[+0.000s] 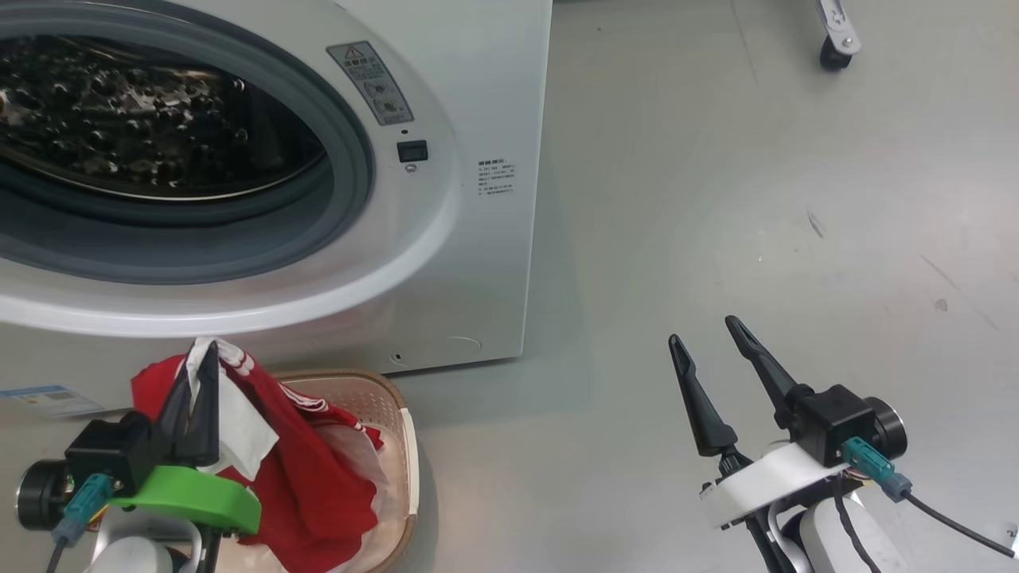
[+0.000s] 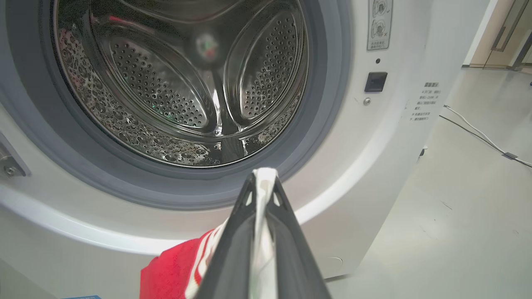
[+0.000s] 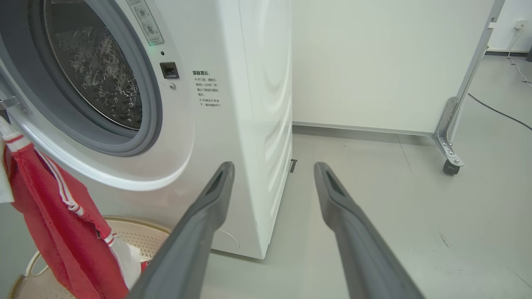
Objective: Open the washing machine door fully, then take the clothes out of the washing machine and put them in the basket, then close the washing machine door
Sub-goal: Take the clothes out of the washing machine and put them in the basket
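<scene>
Item count: one washing machine (image 1: 493, 95), one basket (image 1: 407, 446), one bundle of clothes (image 1: 318, 477) and my two sets of jaws. The bundle consists of one red garment (image 3: 54, 207) with white stripes and one piece of white fabric (image 1: 243, 430). My left jaws are clenched on the bundle: the two left fingers (image 1: 205, 414) lie almost together, with the white fabric pinched between their tips. From that grip point the red garment hangs with its long axis vertical, gathered end up at the fingertips and loose end down. The loose end reaches into the basket; whether it rests on the basket's bottom I cannot tell. The left fingers point at the lower edge of the drum opening (image 2: 183, 83), which faces me, its axis running back into the machine. The basket stands on the floor (image 1: 716, 199) just in front of the machine's base, open side up; the clothes hide too much of it to judge its long axis. My right jaws are released, the two right fingers (image 1: 696, 398) spread well apart and holding nothing, over bare floor to the right of the machine, pointing past its front corner.
</scene>
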Tool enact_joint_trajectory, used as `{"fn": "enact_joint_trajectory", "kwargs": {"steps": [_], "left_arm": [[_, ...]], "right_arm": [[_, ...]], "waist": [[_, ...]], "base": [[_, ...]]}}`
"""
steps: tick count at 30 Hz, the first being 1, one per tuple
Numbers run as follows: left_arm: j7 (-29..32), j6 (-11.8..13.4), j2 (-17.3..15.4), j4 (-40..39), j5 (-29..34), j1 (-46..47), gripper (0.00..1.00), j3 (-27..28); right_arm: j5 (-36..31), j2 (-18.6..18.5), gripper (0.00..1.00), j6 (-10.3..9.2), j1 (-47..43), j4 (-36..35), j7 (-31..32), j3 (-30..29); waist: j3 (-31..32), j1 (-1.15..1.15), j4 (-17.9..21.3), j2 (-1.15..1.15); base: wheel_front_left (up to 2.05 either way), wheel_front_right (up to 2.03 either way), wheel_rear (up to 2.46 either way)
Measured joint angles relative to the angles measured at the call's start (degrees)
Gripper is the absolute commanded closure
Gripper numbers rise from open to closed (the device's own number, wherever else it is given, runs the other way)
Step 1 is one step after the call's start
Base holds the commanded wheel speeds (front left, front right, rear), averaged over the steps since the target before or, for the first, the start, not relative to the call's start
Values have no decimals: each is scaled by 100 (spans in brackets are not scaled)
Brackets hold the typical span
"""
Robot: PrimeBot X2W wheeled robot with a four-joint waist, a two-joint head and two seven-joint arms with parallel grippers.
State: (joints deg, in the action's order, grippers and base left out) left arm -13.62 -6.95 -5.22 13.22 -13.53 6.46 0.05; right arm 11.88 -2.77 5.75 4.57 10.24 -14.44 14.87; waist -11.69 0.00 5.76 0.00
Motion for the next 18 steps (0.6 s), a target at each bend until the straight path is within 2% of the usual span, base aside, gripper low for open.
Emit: {"fn": "enact_joint_trajectory", "kwargs": {"steps": [18], "left_arm": [[105, 0, -130, 1131, 2, 587, 100, -42]], "right_arm": [[-1, 0, 0, 10, 358, -76, 1, 66]], "waist": [[-742, 0, 308, 0]], "base": [[0, 0, 0]]}}
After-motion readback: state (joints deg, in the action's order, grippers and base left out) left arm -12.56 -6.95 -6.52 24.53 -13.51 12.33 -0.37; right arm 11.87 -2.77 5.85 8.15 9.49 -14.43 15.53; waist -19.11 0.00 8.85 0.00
